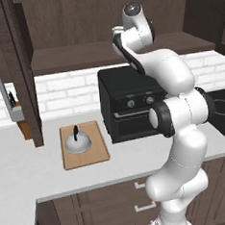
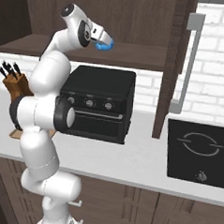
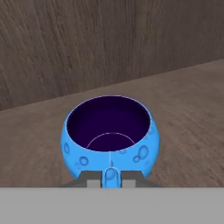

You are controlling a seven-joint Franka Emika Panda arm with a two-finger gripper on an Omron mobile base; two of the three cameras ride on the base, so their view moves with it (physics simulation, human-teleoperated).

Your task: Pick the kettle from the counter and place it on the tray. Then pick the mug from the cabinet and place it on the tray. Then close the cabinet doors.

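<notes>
We find the kettle (image 1: 78,142) sitting on the tray (image 1: 85,157), and the tray lies flat on the counter (image 1: 23,175), just left of the oven (image 1: 130,103). Behind the tray's left side, the knife block (image 2: 16,86) stands against the wall. Right of the oven, the stovetop (image 2: 199,152) is set into the counter. Above the oven runs the cabinet (image 2: 136,56) shelf, and we see the mug (image 3: 110,135) upright on it, near the back wall, with the gripper (image 2: 104,42) reaching in at its near side. The 2 cabinet doors (image 1: 22,74) stand out over the counter, 1 at each side of the oven
</notes>
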